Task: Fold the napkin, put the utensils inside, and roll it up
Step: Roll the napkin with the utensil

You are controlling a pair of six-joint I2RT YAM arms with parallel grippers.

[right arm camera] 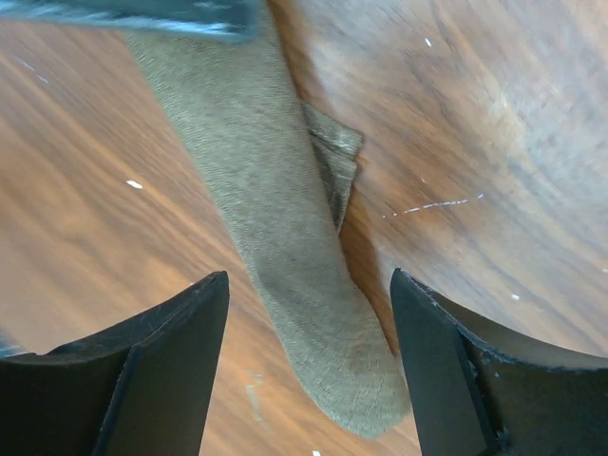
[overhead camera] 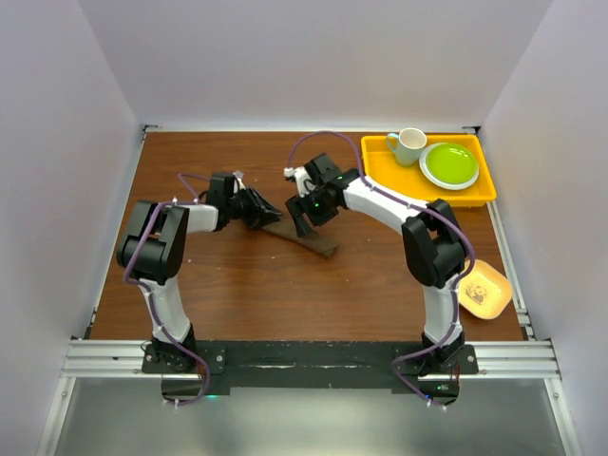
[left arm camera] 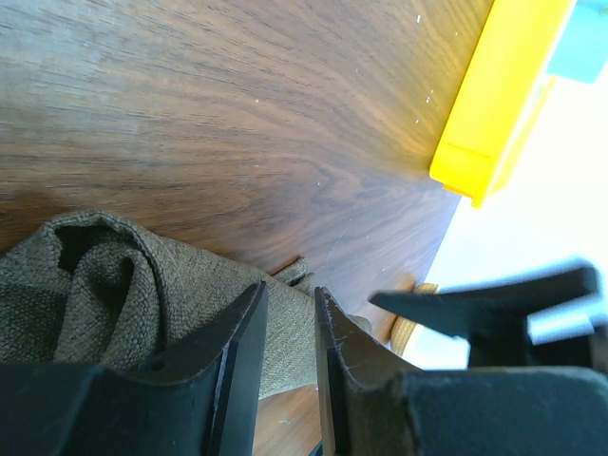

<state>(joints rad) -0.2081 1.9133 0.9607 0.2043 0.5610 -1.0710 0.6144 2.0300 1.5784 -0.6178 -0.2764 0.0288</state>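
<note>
Looking down from the top external view, the napkin point(overhead camera: 302, 237) lies near the middle of the table point(overhead camera: 247, 294) as a narrow dark roll, slanting from far-left to near-right. Its left end is covered by the left gripper point(overhead camera: 264, 211), and the right gripper point(overhead camera: 306, 226) hides part of its middle. Only the right end shows plainly. The roll is closed, so its inside cannot be seen. At the far right stands a yellow tray point(overhead camera: 427, 197) with a mug point(overhead camera: 408, 145) and a green plate point(overhead camera: 449, 164), and a small yellow dish point(overhead camera: 484, 288) sits at the right edge.

From the left wrist, the napkin point(left arm camera: 123, 285) is a coarse olive-brown weave, bunched in a deep fold. The left gripper point(left arm camera: 290, 290) has its fingers point(left arm camera: 242, 342) only a slit apart, with cloth showing in the slit. I cannot tell whether they pinch it or merely stand over it. Beyond them a dark shape point(left arm camera: 484, 302) is too blurred to make out, and the tray point(left arm camera: 494, 104) is cut off by the frame.

From the right wrist, the right gripper point(right arm camera: 309, 275) stands wide open, its fingers point(right arm camera: 171, 361) clear of the cloth on both sides. The napkin point(right arm camera: 275, 237) runs between them as a tight tube with a rounded end, and a loose corner pokes out at its side. A blurred dark bar across the top edge hides the roll's other end.
</note>
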